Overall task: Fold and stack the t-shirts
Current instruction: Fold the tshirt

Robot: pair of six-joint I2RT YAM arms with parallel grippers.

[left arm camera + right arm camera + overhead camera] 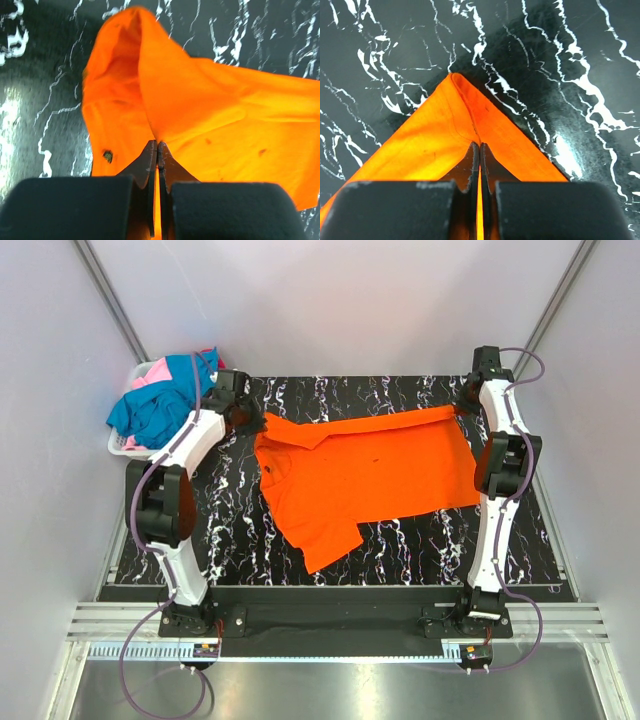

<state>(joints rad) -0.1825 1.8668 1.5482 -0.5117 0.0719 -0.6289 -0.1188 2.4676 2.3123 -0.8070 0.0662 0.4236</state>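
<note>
Jaws of the left gripper (pixel 157 146) and the right gripper (pixel 480 146) are clamped on the far edge of the orange t-shirt (pixel 370 475) spread on the tabletop (pixel 420 550), and the thin cloth could be lost if pulled unevenly.

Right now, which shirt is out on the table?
The orange shirt, spread out; the blue shirt and pink shirt are bunched in the basket.

Basket (pixel 119 447): largely buried under the heaped t-shirts (pixel 160 405); only slivers of white rim show.
Heap count: garments tangled, number impossible to tell.
Orange t-shirt (pixel 365 475): far corners hidden under the left gripper (pixel 245 418) and right gripper (pixel 468 395) from above; cut off by the right edge in the left wrist view.
Dark mark (pixel 107 156): too small to identify.
</note>
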